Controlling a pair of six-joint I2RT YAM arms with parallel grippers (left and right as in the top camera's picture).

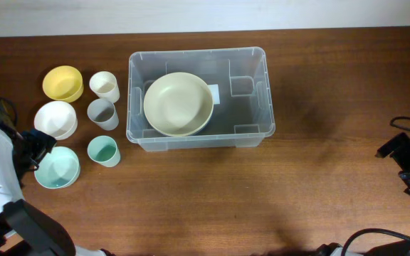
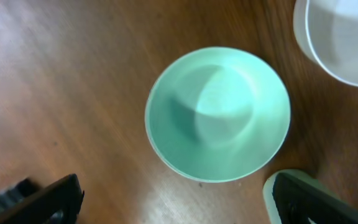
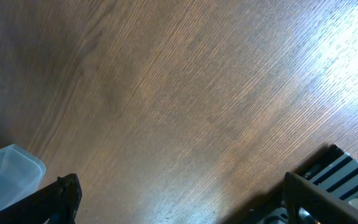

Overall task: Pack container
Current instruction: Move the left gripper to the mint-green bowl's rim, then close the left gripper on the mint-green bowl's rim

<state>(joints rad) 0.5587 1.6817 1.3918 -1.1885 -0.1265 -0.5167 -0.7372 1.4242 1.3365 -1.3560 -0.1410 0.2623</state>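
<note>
The clear plastic container (image 1: 196, 52) stands at the table's centre with a cream bowl (image 1: 178, 103) inside its left half. My left gripper (image 1: 34, 151) is open and empty, hovering beside the mint bowl (image 1: 57, 168) at the far left. In the left wrist view the mint bowl (image 2: 217, 113) lies just ahead of the open fingers (image 2: 179, 205). My right gripper (image 1: 406, 162) is open and empty at the far right, over bare wood (image 3: 182, 205). A corner of the container (image 3: 5, 169) shows in the right wrist view.
Left of the container are a yellow bowl (image 1: 62, 82), a white bowl (image 1: 55, 119), a cream cup (image 1: 104, 86), a grey cup (image 1: 102, 113) and a teal cup (image 1: 103, 151). The white bowl (image 2: 344, 37) also shows in the left wrist view.
</note>
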